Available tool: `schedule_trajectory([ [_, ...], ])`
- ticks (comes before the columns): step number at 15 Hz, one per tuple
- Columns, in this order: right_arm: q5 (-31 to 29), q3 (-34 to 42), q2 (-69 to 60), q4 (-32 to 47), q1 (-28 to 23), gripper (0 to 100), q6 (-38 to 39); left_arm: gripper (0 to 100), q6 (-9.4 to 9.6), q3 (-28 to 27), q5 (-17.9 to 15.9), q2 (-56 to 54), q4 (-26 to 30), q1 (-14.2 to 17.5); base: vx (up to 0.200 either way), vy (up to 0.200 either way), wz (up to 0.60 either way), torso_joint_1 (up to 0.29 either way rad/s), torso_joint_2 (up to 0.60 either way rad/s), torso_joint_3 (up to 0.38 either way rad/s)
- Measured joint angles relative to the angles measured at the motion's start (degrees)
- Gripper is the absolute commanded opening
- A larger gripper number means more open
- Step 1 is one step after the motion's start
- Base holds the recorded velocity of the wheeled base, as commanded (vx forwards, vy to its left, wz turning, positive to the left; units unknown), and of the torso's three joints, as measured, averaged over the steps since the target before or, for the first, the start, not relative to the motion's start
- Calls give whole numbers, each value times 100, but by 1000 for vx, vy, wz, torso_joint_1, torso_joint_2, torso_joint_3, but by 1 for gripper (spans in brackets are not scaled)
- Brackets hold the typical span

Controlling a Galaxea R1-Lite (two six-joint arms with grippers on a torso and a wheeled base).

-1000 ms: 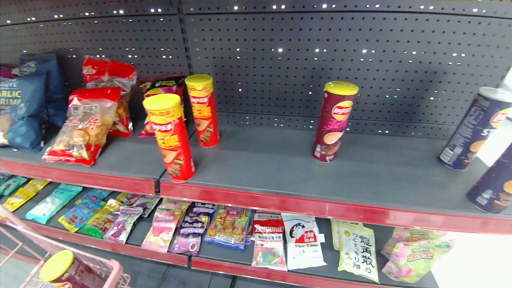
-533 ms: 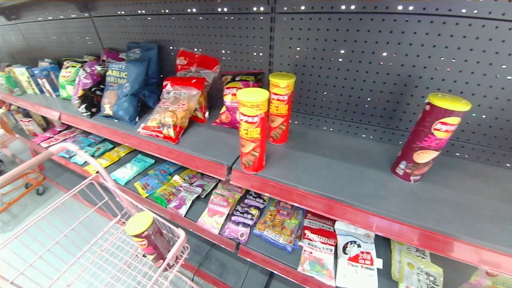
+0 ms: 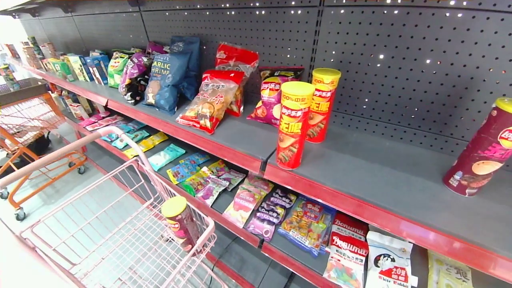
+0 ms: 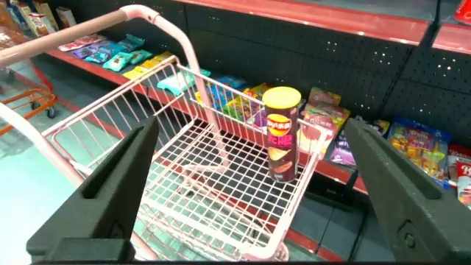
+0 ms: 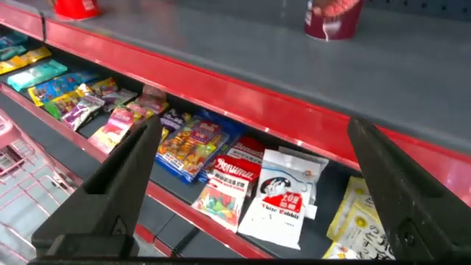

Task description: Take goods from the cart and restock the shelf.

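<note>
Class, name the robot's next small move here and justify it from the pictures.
Probably lower the left gripper onto the maroon can standing in the pink cart: its fingers are open and empty, the can sits ahead between them, and the shelf has room.

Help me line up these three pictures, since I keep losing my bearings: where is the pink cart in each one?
Head view: the pink cart fills the lower left, with a maroon can standing in its front corner.
Left wrist view: the cart is central, with the same can upright inside.
Right wrist view: the cart is a sliver of pink wire at the picture's edge.
Shared landmark: the blue candy bag.
</note>
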Motion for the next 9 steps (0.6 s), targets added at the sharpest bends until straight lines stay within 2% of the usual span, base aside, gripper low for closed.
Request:
schedule_trajectory([
  [5, 9, 0, 0, -6, -9, 100, 9, 100, 0, 2, -7, 0, 7, -2, 0, 0, 0, -152, 391, 229],
  [9, 9, -2, 0, -6, -9, 100, 5, 100, 2, 2, -5, 0, 5, -2, 0, 0, 0, -198, 531, 327],
])
